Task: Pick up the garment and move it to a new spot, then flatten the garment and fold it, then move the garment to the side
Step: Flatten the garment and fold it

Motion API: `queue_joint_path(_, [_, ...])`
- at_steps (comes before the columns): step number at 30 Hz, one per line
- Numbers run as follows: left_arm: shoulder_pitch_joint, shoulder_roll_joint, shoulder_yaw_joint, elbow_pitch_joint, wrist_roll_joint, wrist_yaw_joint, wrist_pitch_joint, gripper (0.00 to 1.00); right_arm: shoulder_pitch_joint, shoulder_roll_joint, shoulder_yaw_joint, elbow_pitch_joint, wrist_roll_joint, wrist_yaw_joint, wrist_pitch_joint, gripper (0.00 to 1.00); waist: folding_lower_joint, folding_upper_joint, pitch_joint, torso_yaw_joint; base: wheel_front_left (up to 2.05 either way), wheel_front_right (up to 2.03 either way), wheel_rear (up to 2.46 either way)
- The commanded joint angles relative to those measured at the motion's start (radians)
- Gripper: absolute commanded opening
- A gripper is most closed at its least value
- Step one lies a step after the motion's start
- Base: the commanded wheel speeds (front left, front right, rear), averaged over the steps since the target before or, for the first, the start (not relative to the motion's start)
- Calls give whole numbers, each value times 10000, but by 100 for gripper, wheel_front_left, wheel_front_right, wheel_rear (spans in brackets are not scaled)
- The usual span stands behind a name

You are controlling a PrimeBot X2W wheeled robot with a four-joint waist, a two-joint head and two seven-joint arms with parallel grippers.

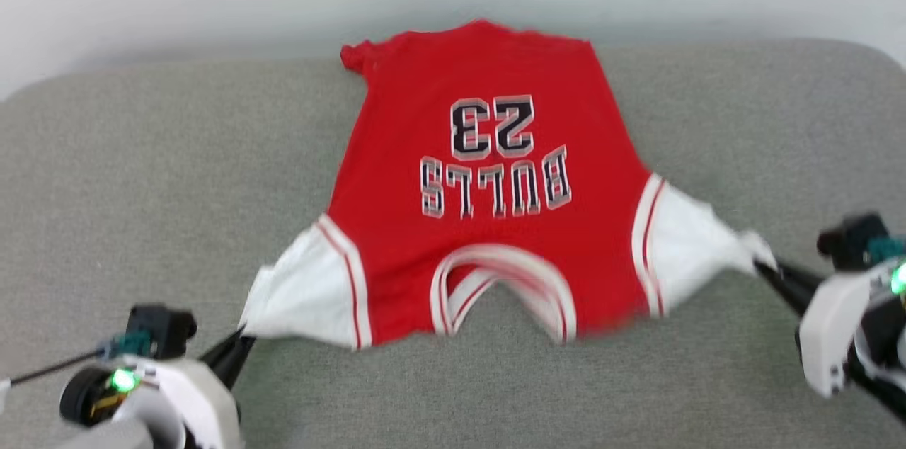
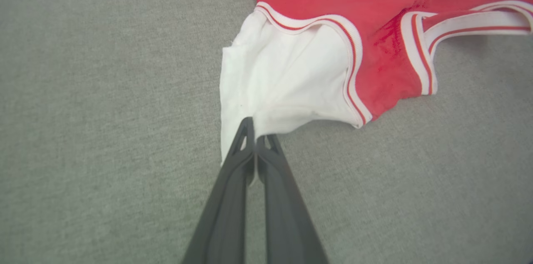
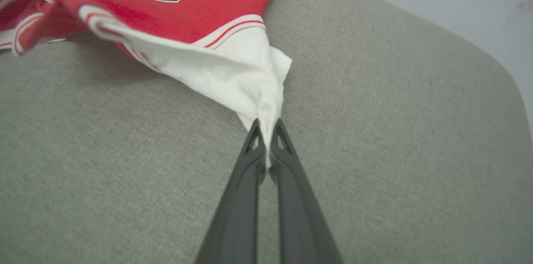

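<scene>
The grey padded surface (image 1: 141, 187) spans the head view. The garment (image 1: 488, 222) lies across its centre, print up, collar toward the bottom edge and hem at upper centre (one hem corner is bunched). It looks placed and mostly spread, so flattening seems to be in hand; folding and moving it aside are not yet done. The left gripper (image 1: 241, 348), at lower left, is clamped on the tip of one white sleeve. The right gripper (image 1: 763, 266), at middle right, pinches the other, and both sleeves are drawn taut outward.
</scene>
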Motion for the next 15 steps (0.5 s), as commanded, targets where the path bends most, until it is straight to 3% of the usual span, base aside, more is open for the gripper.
queue_joint_path(1, [596,305,-76,-338,-147,303,-84,0,843,-286,-160,-368,182,-14,226,0,3,0,-438,-68,0,0,0])
queue_joint_path(10, [2492,1116,-266,-1568,-788,1207,-230,0,4057,-1225,-1327,-2025,501,-16,1125,0,3,0,-1005,-52,0,0,0])
queue_joint_path(15, [3090,1347,-330,-2153,-883,1536,-291,0,5900,-1395,-2357,-3091,421,-14,1920,0,3,0,-1045,3,0,0,0])
